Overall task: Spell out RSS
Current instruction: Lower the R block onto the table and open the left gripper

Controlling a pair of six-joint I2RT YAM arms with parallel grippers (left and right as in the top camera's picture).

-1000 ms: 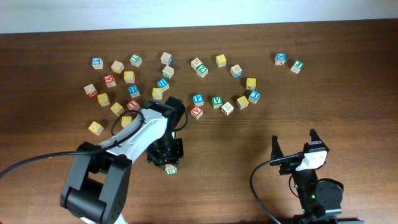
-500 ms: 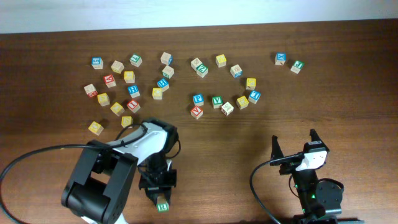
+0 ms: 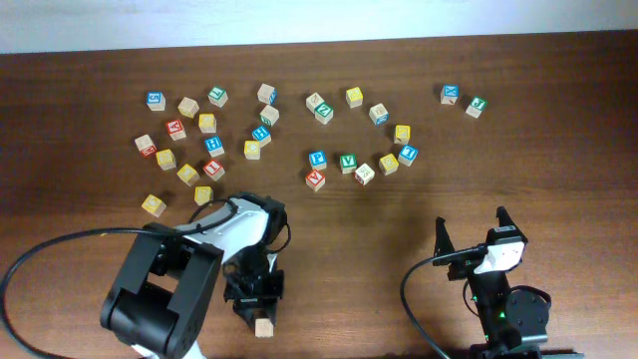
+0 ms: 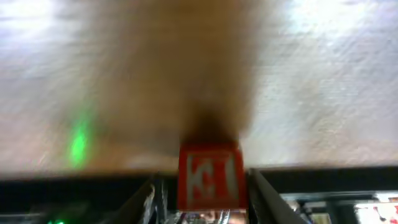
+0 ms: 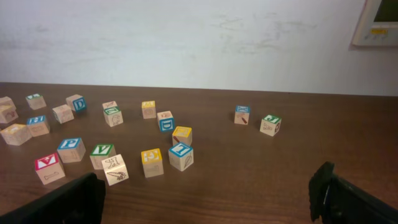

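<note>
My left gripper (image 3: 259,317) is near the table's front edge, shut on a wooden letter block (image 3: 264,327). In the blurred left wrist view the block (image 4: 210,177) shows a red face with a white letter between the two fingers (image 4: 205,199), close above the table. I cannot read the letter. My right gripper (image 3: 471,234) is open and empty at the front right; in the right wrist view (image 5: 205,199) its fingers frame bare table.
Many letter blocks lie scattered across the far half of the brown table (image 3: 399,229), in a left cluster (image 3: 206,145), a middle group (image 3: 348,162) and a pair at far right (image 3: 463,99). In the right wrist view the nearest blocks (image 5: 152,162) lie ahead to the left.
My left gripper has carried the block from the table's middle toward the front edge. The block's top face went from green to plain wood.
</note>
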